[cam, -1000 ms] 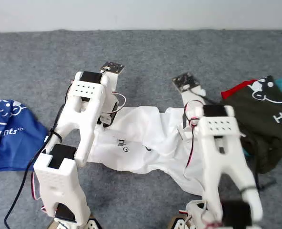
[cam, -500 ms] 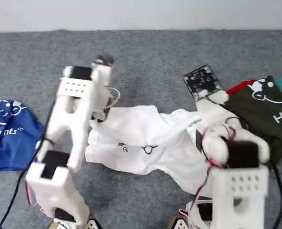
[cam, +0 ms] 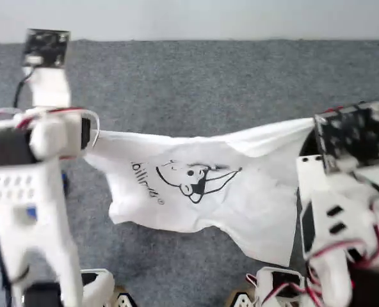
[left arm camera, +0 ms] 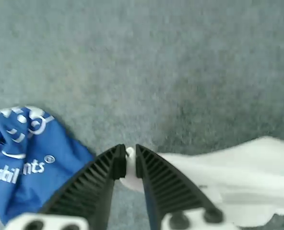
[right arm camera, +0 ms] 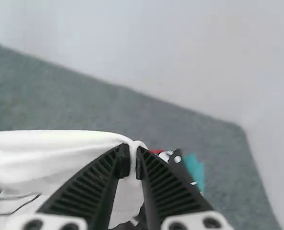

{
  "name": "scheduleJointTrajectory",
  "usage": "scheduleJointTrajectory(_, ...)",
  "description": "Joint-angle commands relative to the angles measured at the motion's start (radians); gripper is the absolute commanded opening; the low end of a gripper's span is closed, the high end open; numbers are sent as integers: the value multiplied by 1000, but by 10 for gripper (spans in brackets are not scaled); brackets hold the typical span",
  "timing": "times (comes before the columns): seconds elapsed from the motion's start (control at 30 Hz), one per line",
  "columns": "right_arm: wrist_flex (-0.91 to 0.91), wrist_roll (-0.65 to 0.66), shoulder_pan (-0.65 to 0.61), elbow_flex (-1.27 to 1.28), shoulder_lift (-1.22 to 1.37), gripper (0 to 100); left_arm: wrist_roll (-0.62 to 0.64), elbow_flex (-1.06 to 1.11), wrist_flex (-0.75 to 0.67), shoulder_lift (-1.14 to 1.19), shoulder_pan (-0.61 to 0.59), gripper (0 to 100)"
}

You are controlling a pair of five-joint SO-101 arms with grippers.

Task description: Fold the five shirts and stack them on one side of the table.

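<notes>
Left gripper [left arm camera: 127,154]: jaws are pinching nearly closed on a corner of the white shirt [cam: 196,185], with a thin fold of cloth showing between the tips. Right gripper [right arm camera: 132,152]: jaws are likewise clamping tight on the opposite upper corner of the same shirt, with the fabric bunching at the tips.

The white shirt is hanging stretched between the two grippers, its top edge running almost straight from one to the other across the middle of the table [cam: 196,77]. The black line drawing and lettering on it are facing the high camera. The lower part is draping down toward the arm bases; whether the hem is touching the surface cannot be told.

Left arm [cam: 32,166] is standing at the left of the high view, right arm [cam: 343,192] at the right, both raised.

A blue shirt [left arm camera: 22,148] is lying crumpled on the grey surface just beside the left gripper. Past the right gripper, a dark garment [right arm camera: 173,157] with red and teal cloth at its edges is lying near the table's far corner. A pale wall [cam: 189,19] is running behind the table.
</notes>
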Motion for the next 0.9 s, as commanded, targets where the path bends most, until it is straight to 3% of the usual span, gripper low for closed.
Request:
scheduleJointTrajectory(0.0, 2, 9, 16, -104, 8, 10, -11, -38, -38, -184, -3, 12)
scheduleJointTrajectory(0.43, 2, 11, 19, -468, 8, 9, -6, -128, -78, -431, -3, 12)
scheduleJointTrajectory(0.63, -10, 9, 179, -611, 8, 9, -6, -311, -72, -430, -3, 12)
scheduleJointTrajectory(0.87, -59, 9, 265, -674, 16, 9, -6, -328, -49, -430, -3, 12)
